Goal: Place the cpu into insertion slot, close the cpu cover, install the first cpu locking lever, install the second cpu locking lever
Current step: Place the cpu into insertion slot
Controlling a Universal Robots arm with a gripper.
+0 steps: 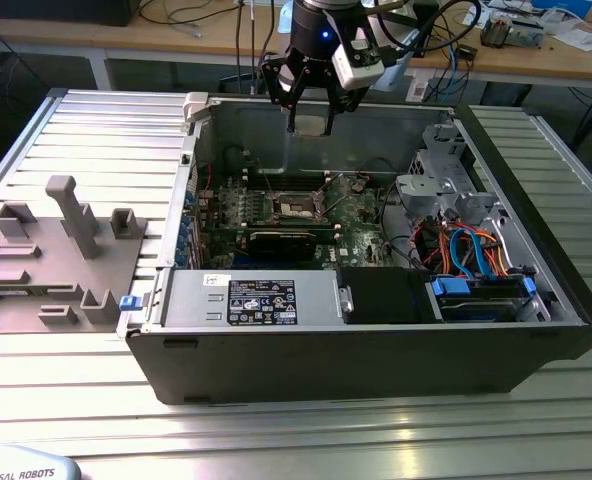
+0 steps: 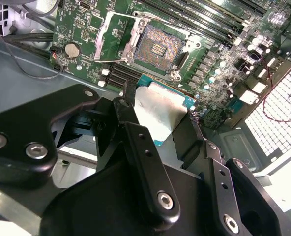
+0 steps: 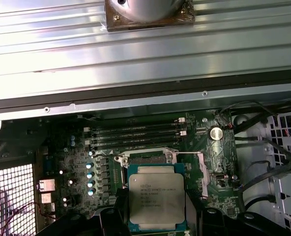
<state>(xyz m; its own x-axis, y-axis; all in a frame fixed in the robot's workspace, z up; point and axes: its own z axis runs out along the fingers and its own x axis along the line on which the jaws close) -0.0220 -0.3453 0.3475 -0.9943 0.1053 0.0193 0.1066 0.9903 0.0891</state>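
The ribbed silver metal counter (image 1: 276, 430) carries an open black computer case (image 1: 356, 350) lying on its side and, just beside it on the exterior view's left, a grey moulded fixture plate (image 1: 56, 250) with upright pegs.

My arm hangs over the far edge of the open computer case (image 1: 376, 350), wrist (image 1: 321, 35) pointing straight down. My gripper (image 1: 311, 122) is up in the air, its black fingers (image 2: 135, 142) clamped on opposite edges of the cpu (image 3: 157, 199), which I hold flat, metal top facing my wrist.
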